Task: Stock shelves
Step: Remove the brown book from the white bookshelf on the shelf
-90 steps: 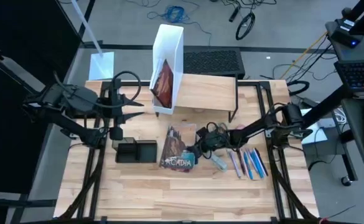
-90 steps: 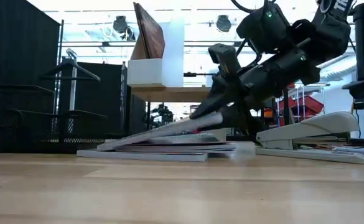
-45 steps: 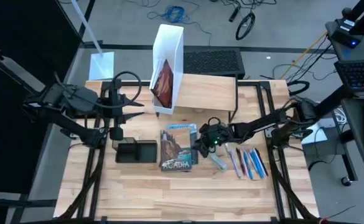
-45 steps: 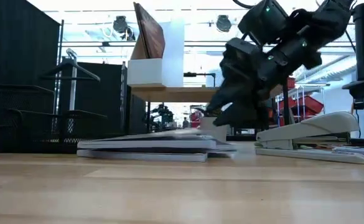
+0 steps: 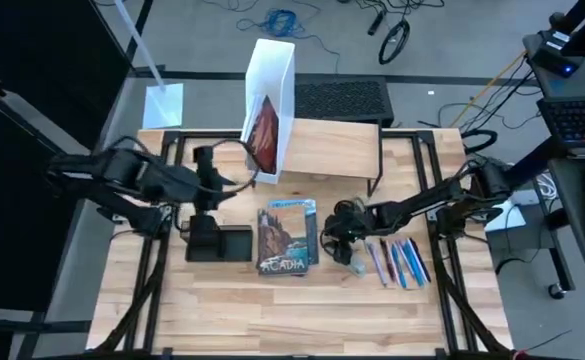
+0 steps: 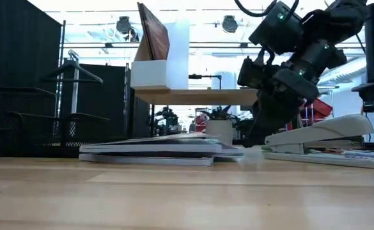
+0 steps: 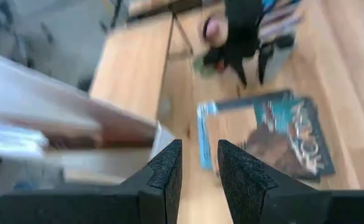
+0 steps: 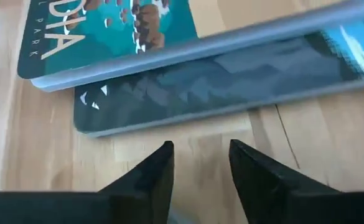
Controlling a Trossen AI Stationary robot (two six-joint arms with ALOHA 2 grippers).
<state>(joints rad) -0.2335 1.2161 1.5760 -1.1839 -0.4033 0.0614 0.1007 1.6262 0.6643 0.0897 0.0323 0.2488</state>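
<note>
Right pincer (image 5: 340,232) hovers low at the right edge of the stacked books (image 5: 288,236), its fingers (image 8: 150,176) apart and holding nothing; the right wrist view shows bare counter between them, with the book stack just beyond. From the low view, the same pincer (image 6: 270,121) hangs beside a grey stapler (image 6: 321,142) that is hard to make out from above. Left pincer (image 5: 240,180), fingers (image 7: 166,174) slightly parted and empty, reaches toward the stacked books.

Half a second ago the left arm sat drawn back at the counter's left edge; a second ago the top book was tilted up, and now it lies flat.

Light-wood shelves (image 5: 334,148) stand at the back of the counter (image 5: 272,310), with a white magazine file box standing on top. A black organizer tray (image 5: 219,243) and pens (image 5: 400,262) lie in front. Cables trail on the floor behind.
</note>
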